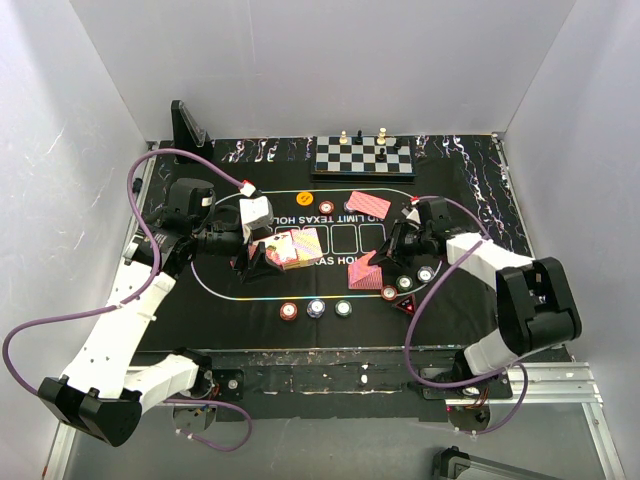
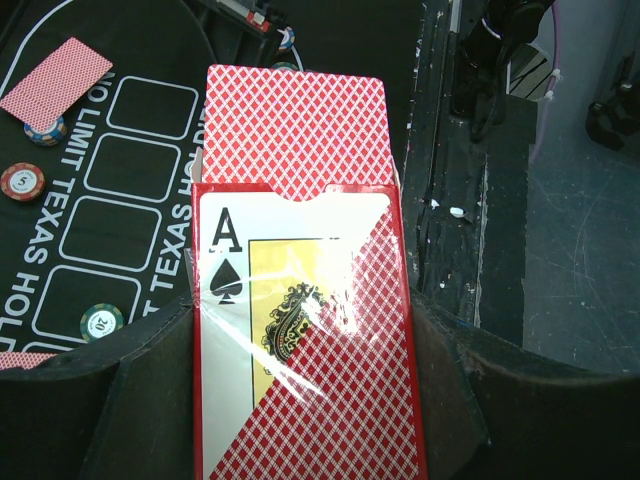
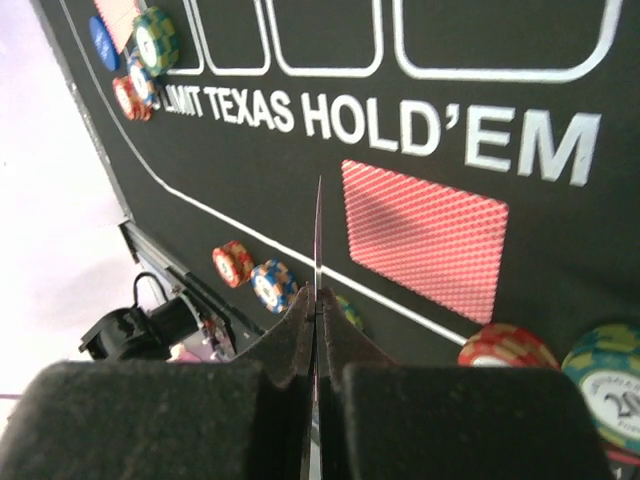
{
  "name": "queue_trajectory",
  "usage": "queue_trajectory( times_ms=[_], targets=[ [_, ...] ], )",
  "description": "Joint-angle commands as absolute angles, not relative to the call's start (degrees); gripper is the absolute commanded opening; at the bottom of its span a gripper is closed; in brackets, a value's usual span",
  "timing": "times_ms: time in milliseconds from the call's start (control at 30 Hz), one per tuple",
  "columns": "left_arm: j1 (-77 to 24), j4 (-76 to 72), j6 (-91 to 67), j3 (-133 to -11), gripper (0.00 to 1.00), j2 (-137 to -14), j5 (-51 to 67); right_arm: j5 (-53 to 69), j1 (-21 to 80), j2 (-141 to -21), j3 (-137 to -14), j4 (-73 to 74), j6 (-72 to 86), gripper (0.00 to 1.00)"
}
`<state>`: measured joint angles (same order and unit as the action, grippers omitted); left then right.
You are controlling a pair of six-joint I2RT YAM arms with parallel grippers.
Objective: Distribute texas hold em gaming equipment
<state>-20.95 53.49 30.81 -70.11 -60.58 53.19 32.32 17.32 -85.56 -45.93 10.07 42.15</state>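
Left end effector [image 2: 303,310] clamps a red card box [image 2: 330,400], ace of spades showing, patterned cards [image 2: 295,125] protruding. Right end effector [image 3: 317,305] is pinched tight on, apparently, a single card [image 3: 318,225], seen edge-on.

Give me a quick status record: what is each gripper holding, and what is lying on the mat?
left gripper: shut on card box, red-backed cards sticking out of its open end
right gripper: shut on single card, seen edge-on
on mat: face-down card near chessboard; another by the right gripper; row of three chips at near edge
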Motion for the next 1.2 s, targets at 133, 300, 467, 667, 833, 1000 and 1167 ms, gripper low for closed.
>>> queue_trajectory(
  times_ms=[133, 300, 467, 667, 833, 1000, 1167],
  targets=[
    [-20.7, 52.2, 30.2, -71.2, 0.00, -58.9, 55.3, 26.6, 18.1, -92.1, -49.7, 9.3, 37.4, 0.01],
    [-20.7, 52.1, 30.1, -70.9, 0.00, -58.8, 55.2, 20.9, 19.0, -92.7, -50.7, 15.2, 36.2, 0.01],
    [-20.7, 51.9, 30.1, -70.7, 0.00, -58.9, 55.2, 15.8, 20.1, -90.4, -49.1, 17.4, 35.7, 0.17],
    [-20.7, 51.7, 29.8, -70.7, 0.00, -58.4, 55.4, 11.7, 21.3, -89.4, -50.1, 21.5, 35.2, 0.44],
    [-20.7, 52.0, 29.8, -70.8, 0.00, -58.4, 55.2, 7.8, 22.0, -85.0, -53.5, 25.5, 34.7, 0.49],
    [-20.7, 51.9, 29.6, -70.9, 0.00, -58.2, 55.5, 6.4, 23.5, -83.8, -58.6, 26.5, 33.4, 0.51],
    [-20.7, 51.8, 29.3, -71.0, 0.00, -58.3, 55.4, 7.0, 26.2, -91.1, -63.7, 24.9, 32.3, 0.51]
  ],
)
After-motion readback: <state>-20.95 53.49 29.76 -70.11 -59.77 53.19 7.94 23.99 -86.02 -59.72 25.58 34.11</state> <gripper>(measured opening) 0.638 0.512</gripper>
